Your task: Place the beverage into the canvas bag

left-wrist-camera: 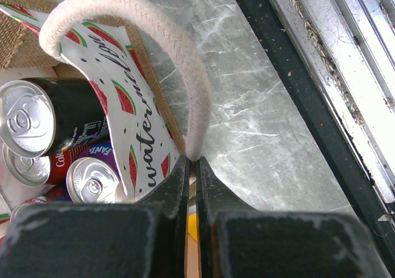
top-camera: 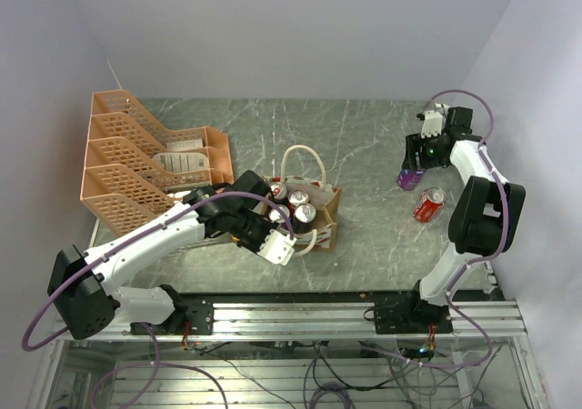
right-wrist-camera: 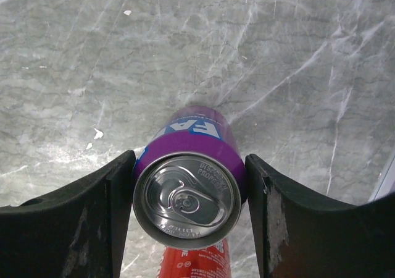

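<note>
Orange mesh rack (top-camera: pixel 136 164), count one, occupies the counter's (top-camera: pixel 364 136) far left corner; bare counter lies behind and to the right of the canvas bag (left-wrist-camera: pixel 145 123).

Canvas bag, count one, stands near the counter's front edge, left of centre; its top is open and at least four can tops show inside; two white loop handles.

Left claw (left-wrist-camera: pixel 192 164) is pressed together, pinching the near handle (left-wrist-camera: pixel 179 49) at its base, just beside the watermelon panel.

Purple can (right-wrist-camera: pixel 188 160), count one, stands upright at the far right, well apart from the bag; purple wall, white lettering, silver lid with pull tab; right claw (right-wrist-camera: pixel 189 159) grips it, one finger against each side.

Red can (top-camera: pixel 428 204), count one, stands upright just beside it; the right wall is near.
</note>
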Available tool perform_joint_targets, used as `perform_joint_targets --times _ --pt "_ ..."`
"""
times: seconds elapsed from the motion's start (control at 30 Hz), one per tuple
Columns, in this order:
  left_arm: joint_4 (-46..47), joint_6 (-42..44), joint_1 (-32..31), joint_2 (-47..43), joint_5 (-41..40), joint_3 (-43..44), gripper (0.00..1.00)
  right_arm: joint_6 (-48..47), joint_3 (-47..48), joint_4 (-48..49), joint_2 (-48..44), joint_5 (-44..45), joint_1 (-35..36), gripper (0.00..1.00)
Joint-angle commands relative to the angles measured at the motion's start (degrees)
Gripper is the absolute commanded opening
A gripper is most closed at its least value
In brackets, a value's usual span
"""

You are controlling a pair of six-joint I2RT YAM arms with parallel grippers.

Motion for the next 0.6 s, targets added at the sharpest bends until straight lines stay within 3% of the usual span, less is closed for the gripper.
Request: perform_joint_targets --times 0.0,0.33,0.57 --pt "1.29 0.22 -0.66 -0.33 1.75 0.06 0.07 -1.36 2.18 -0.61 -0.68 -2.99 -0.58 0.54" --pt "0.99 0.19 -0.7 -0.7 2.47 0.1 0.08 -2.16 1.42 -3.2 -9.48 -7.96 -0.03 0.0" --pt "2.39 -0.29 -0.68 -2.75 2.11 -1.8 0.12 -4.69 0.63 -7.46 -21.25 -16.84 5.34 0.0"
